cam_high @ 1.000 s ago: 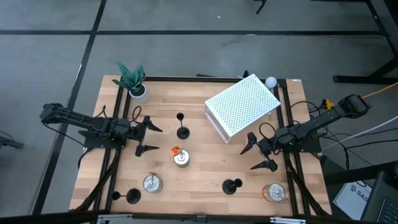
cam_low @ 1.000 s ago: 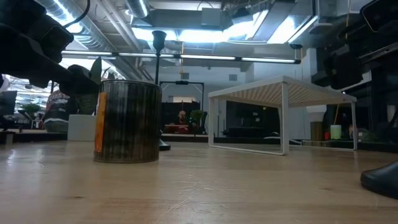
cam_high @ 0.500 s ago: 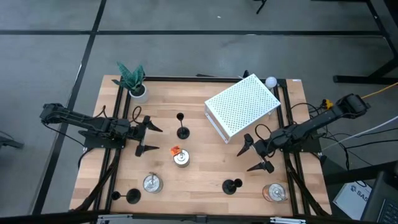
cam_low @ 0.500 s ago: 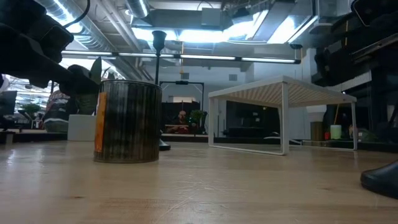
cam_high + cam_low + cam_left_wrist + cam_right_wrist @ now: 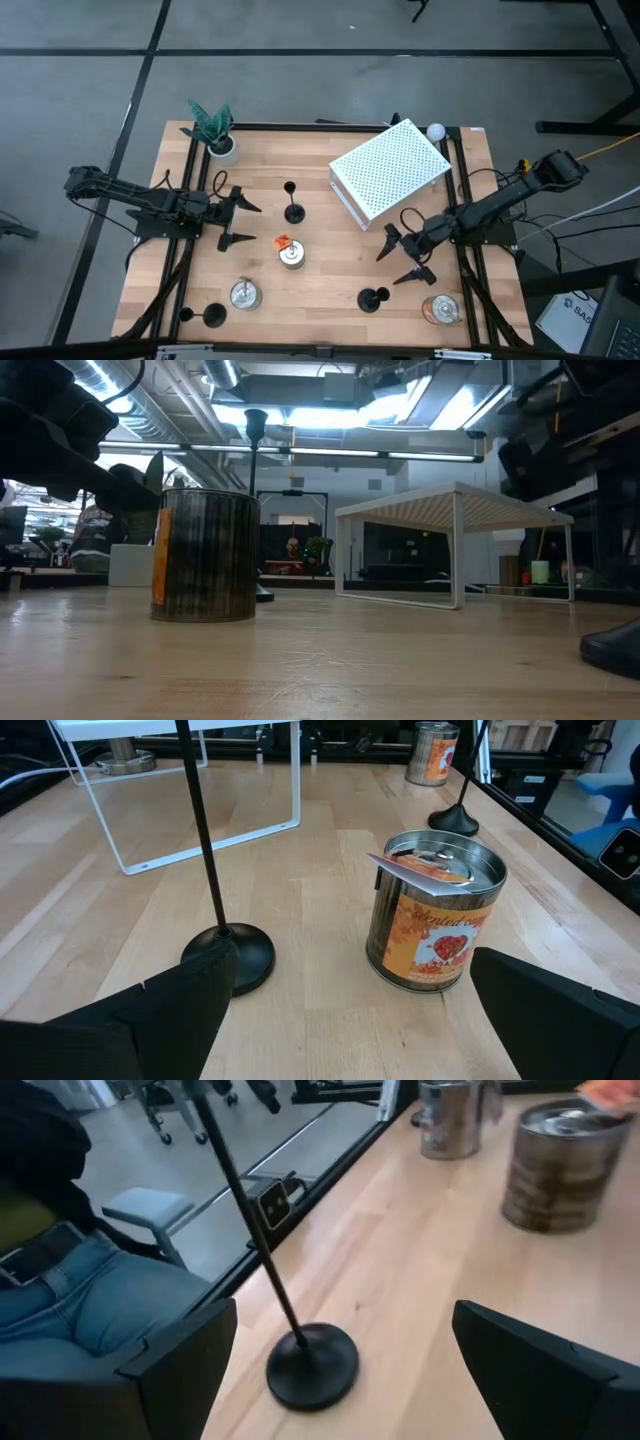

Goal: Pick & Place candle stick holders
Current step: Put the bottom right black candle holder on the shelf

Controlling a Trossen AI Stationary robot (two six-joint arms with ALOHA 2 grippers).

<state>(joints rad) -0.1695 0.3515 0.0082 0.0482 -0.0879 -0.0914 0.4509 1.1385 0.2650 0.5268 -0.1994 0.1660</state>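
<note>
Near the tabletop's front edge, the right gripper (image 5: 398, 257) hangs with jaws spread wide, empty, lined up on the candle stick holder (image 5: 373, 298) just in front of it, probably to straddle its stem. Another holder (image 5: 213, 316) stands at the front-left corner. Farther back, the left gripper (image 5: 237, 222) waits spread beside a third holder (image 5: 293, 207) mid-table.

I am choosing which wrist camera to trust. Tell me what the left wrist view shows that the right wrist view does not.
Only the left wrist view shows the white wire rack and the orange label on the nearest tin can. Only the right wrist view shows a seated person's jeans beyond the table edge. Both show a black candle stick holder standing close ahead between open gripper fingers, tin cans, and the wooden table.
</note>
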